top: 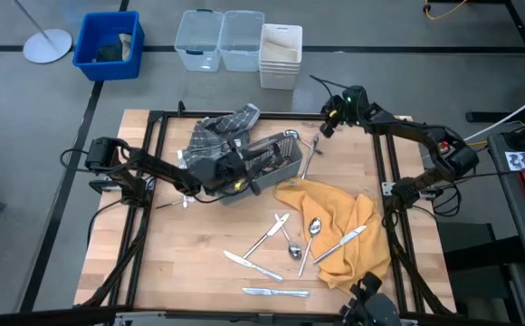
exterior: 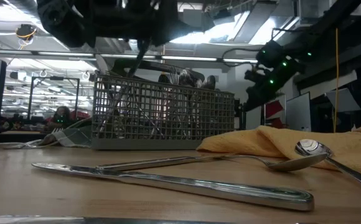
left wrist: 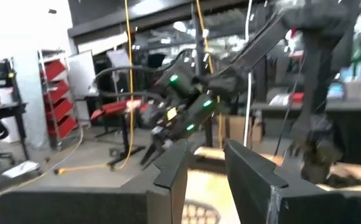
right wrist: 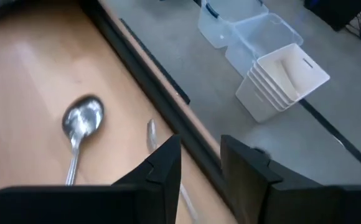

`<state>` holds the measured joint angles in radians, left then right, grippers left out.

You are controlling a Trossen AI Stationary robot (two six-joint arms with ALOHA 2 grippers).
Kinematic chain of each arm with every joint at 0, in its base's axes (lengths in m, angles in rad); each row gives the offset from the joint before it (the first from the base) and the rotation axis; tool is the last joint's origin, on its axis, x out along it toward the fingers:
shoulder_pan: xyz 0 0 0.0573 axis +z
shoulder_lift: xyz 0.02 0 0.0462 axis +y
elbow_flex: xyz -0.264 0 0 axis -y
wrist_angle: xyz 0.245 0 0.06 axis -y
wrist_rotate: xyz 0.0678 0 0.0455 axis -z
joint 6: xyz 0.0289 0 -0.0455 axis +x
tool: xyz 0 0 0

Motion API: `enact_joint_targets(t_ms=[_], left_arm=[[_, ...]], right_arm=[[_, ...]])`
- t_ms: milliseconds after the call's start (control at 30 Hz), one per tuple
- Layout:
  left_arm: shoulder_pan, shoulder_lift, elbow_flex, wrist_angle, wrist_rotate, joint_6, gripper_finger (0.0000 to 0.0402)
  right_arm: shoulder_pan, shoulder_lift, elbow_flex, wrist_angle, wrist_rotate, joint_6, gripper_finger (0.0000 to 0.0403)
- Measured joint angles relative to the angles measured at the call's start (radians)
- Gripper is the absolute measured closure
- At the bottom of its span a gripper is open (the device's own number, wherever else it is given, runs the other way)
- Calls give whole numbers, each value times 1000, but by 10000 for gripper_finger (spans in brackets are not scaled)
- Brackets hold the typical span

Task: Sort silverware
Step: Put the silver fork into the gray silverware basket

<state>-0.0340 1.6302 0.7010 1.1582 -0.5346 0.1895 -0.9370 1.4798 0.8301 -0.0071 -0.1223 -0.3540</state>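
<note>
Lying loose on the wooden table (top: 154, 272) is part of the silverware: a knife (top: 275, 292) nearest the front edge, another knife (top: 252, 265) just behind it, a third knife slanting up from there, and two spoons (top: 291, 244), one of them (top: 309, 237) with its bowl touching the edge of a yellow cloth (top: 335, 213). A fourth knife (top: 339, 244) rests on that cloth. More pieces stand upright in the grey mesh caddy (top: 267, 163) at mid-table, handles and heads showing above its rim in the low view (exterior: 187, 79). One spoon (top: 310, 159) lies on the table just beside the caddy's right end, reaching toward the back edge; the right wrist view shows it (right wrist: 81, 127) on bare wood near the table's black frame.

A grey checked cloth (top: 217, 131) sits bunched behind the caddy, touching it.

The left tool (top: 244, 172) is over the caddy's left half, its arm stretched in from the left side of the table. Its fingers (left wrist: 246, 177) stand spread with a clear gap and nothing between them. The right tool (top: 329, 122) hangs near the back edge, above and beyond the spoon by the caddy; its fingers (right wrist: 162, 165) are likewise parted and pinch nothing.

Beyond the table, on the floor, are two clear bins (top: 219, 38), a white stack of tubs (top: 281, 54) and a blue bin (top: 109, 43).
</note>
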Motion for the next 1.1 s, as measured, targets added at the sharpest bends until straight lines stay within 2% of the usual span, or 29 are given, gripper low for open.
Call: enact_joint_targets(t_ms=[267,467,667,833,1100], left_arm=[[-64,-2,0,24,0,3,306],[-111,-5,0,31,0,77,306],[-134,-5,1,36,0,106,306],[-138,-6,1,36,0,106,306],[-137,-6,1,34,-1,106,306]], right_arm=[[-1,159,239,-280,-1,-73,288],[-12,281,333,-464,-1,-104,288],[-42,351,350,-493,-13,-104,288],[-63,372,350,-505,-54,-105,288],[-65,414,350,-491,-55,-106,288]])
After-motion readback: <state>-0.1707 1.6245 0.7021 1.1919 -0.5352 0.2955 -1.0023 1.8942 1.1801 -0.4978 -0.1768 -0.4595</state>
